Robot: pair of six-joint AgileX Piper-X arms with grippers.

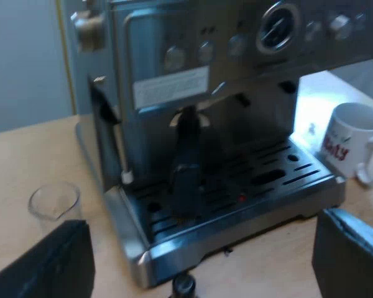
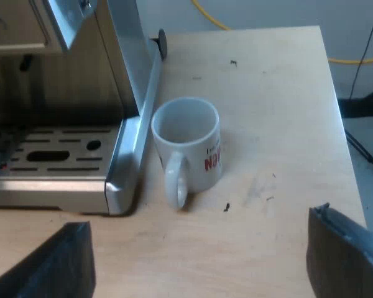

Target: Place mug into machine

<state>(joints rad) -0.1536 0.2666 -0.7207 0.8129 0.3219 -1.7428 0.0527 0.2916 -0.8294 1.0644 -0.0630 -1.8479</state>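
The mug (image 2: 188, 148) stands upright on the wooden table (image 2: 273, 118), mouth open and empty, red lettering on its white side. It sits just beside the metal side of the espresso machine (image 2: 133, 130), outside the drip tray (image 2: 56, 155) and not on it; whether it touches the machine's edge I cannot tell. Its handle turns toward the right gripper (image 2: 199, 248), which hangs above and short of the mug. The two black fingers (image 2: 50, 264) are spread wide, with nothing between them but bare table, and the mug is apart from both.

From the left wrist view the mug (image 1: 354, 141) appears past the far corner of the drip tray (image 1: 261, 186), beyond the machine (image 1: 193, 81). The left gripper (image 1: 202, 248) faces the machine's front, its fingers (image 1: 354, 257) also set wide apart and holding nothing. The mug is well apart from it.

This view takes in the machine's face: a round gauge (image 1: 276, 28), a row of knobs, and a pale label. The metal holder's dark handle (image 1: 186, 164) is locked in above the tray. A measuring glass (image 1: 54, 202) stands on the table (image 1: 25, 155) near the machine's other side. A small dark round thing (image 1: 183, 285) lies at the tray's front; what it is I cannot tell.

The right wrist view gives the mug's inside and the slotted grate next to it.
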